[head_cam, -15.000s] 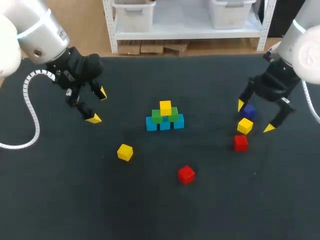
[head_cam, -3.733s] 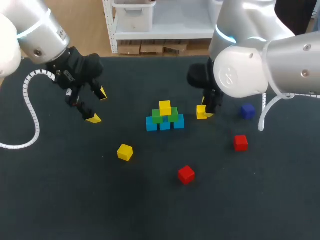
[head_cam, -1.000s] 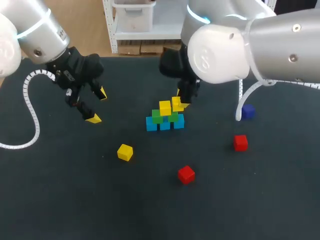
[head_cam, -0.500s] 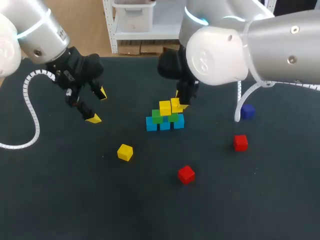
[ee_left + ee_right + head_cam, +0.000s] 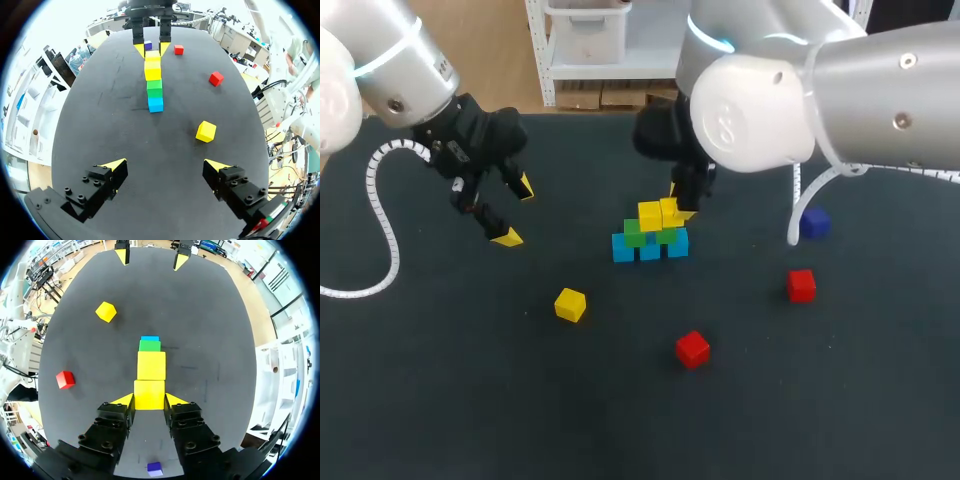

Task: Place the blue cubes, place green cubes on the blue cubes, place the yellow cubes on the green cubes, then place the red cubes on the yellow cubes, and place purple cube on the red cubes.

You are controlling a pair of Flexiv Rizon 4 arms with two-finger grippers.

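head view: the held yellow cube [image 5: 670,210] is pinched between the two yellow-tipped fingers of the right gripper [image 5: 678,208], near the middle of the table [image 5: 440,400]. it sits right beside the placed yellow cube [image 5: 648,215], at about the same height, over the green cubes [image 5: 636,236]. whether it already rests on them cannot be told. under the green ones the blue cubes [image 5: 650,248] stand in a row on the table. the right arm [image 5: 770,90] comes in from the right side and reaches past the middle, its wrist hanging behind the built-up cubes.

in the right wrist view both fingers press against opposite sides of the held cube. the placed yellow cube lies just ahead of it, touching or nearly so, with green and then blue in a line beyond.

further out in the head view, a loose yellow cube [image 5: 570,304] lies in front and to the left of the blue row. a near red cube [image 5: 693,348] lies in front of the row, a far red cube [image 5: 801,285] off to its right, and the purple cube [image 5: 813,222] just beyond that one. all four lie apart from each other.

the left gripper [image 5: 516,212] hangs over the table's left side, well apart from the blue cubes, its fingers spread wide.
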